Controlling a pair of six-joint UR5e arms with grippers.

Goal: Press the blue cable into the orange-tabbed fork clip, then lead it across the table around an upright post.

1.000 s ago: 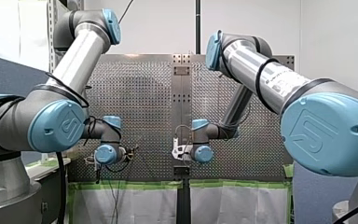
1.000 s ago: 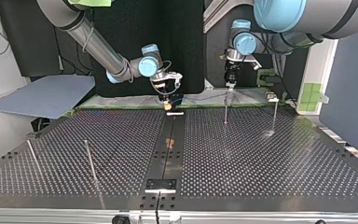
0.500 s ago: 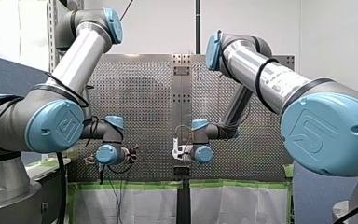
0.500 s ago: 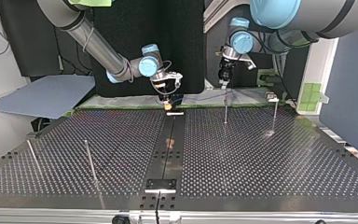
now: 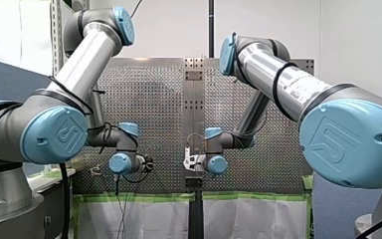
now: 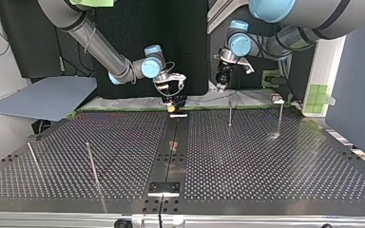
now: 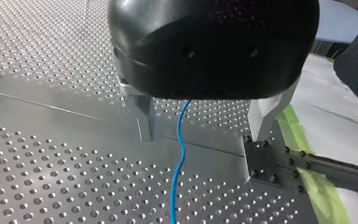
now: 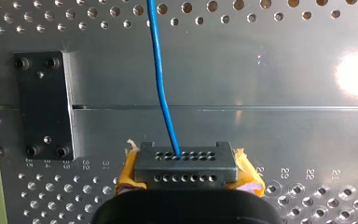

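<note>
Top view: orange-tabbed fork clip (image 6: 173, 145) is above the table's (image 6: 266, 175) centre strip, held in my right gripper (image 6: 171, 107). My left gripper (image 6: 219, 86) hangs at 2 o'clock from the clip.
Left wrist view: fingers (image 7: 144, 119) apart, blue cable (image 7: 179, 154) running loose between them.
Right wrist view: gripper apparently clamped on the clip, from which the cable leads straight ahead.

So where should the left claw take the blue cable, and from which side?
Probably the stretch of blue cable lying between the left claw's open metal fingers: it runs lengthwise through the gap, touching neither, so closing straight from above would pinch it across.
</note>
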